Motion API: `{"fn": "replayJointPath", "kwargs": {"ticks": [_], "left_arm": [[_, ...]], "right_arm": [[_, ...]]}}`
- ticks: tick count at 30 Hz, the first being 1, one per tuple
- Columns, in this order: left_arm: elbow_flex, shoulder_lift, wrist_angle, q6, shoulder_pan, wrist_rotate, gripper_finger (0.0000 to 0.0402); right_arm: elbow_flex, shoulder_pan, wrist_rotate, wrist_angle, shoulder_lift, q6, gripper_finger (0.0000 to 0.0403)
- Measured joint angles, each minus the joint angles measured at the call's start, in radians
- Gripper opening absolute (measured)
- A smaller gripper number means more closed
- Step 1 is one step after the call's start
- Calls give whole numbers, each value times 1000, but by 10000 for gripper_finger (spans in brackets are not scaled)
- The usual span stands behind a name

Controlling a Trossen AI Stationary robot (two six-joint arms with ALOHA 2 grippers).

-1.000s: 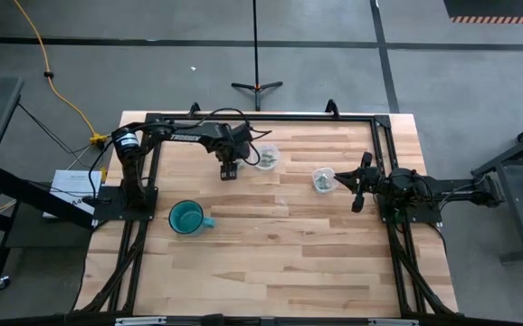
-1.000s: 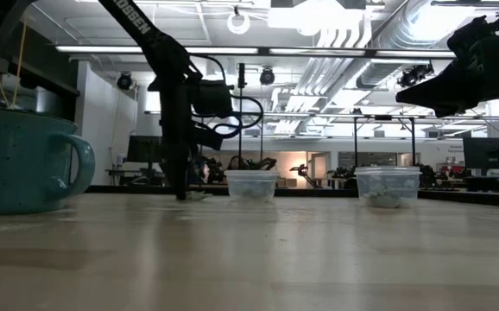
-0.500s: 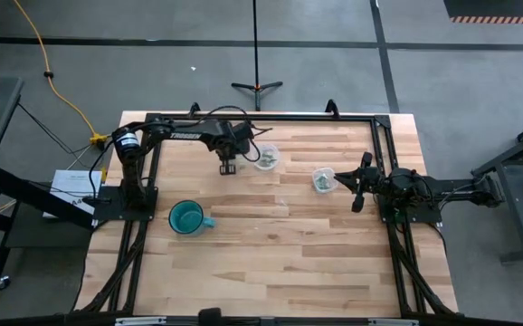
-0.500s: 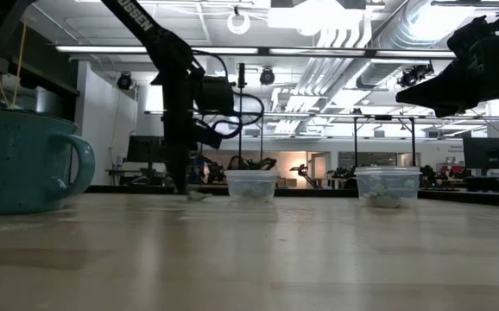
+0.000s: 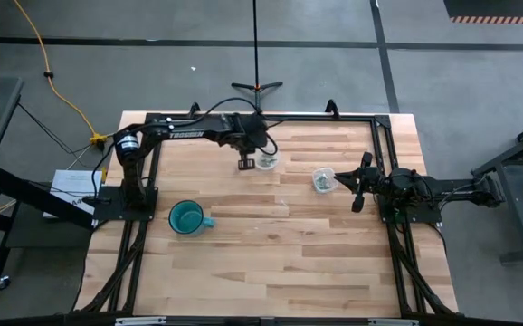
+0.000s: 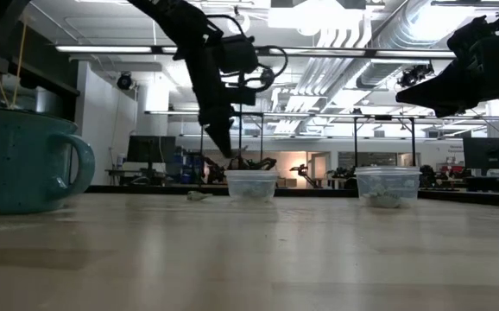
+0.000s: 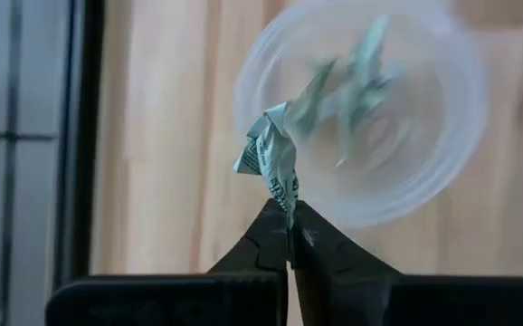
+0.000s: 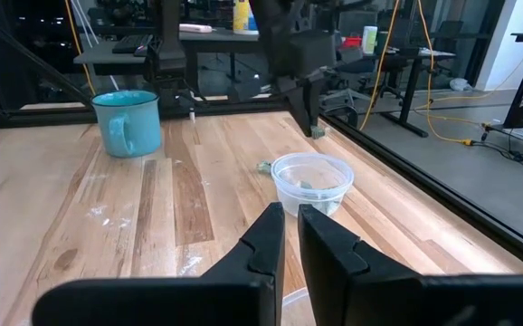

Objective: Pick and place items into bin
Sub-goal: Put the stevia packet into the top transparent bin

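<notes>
Left tool is pinching a crumpled pale green-grey piece, long axis running up from the tips, hanging over the clear cup upper-center. Right tool sits pressed together, empty.

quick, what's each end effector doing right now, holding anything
Left end effector: shut on a pale green-grey piece.
Right end effector: shut, holding nothing.
</notes>
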Motion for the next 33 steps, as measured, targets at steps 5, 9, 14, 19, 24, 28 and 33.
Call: {"fn": "replayJointPath", "kwargs": {"ticks": [5, 9, 14, 19, 24, 28, 33], "left_arm": [[0, 0, 39, 17, -44, 103, 61], [0, 0, 85, 8, -67, 53, 116], [0, 0, 49, 5, -63, -34, 189], [0, 0, -87, -83, -62, -119, 248], [-22, 7, -154, -213, -36, 51, 278], [-75, 14, -118, -272, -19, 40, 284], [-139, 38, -41, -292, 4, 88, 280]], "right_arm": [[0, 0, 0, 0, 0, 0, 28], [0, 0, 0, 0, 0, 0, 28], [0, 0, 0, 0, 0, 0, 28], [0, 0, 0, 0, 0, 0, 28], [0, 0, 0, -1, 0, -1, 28], [0, 0, 0, -1, 0, 3, 28], [0, 0, 0, 0, 0, 3, 28]]}}
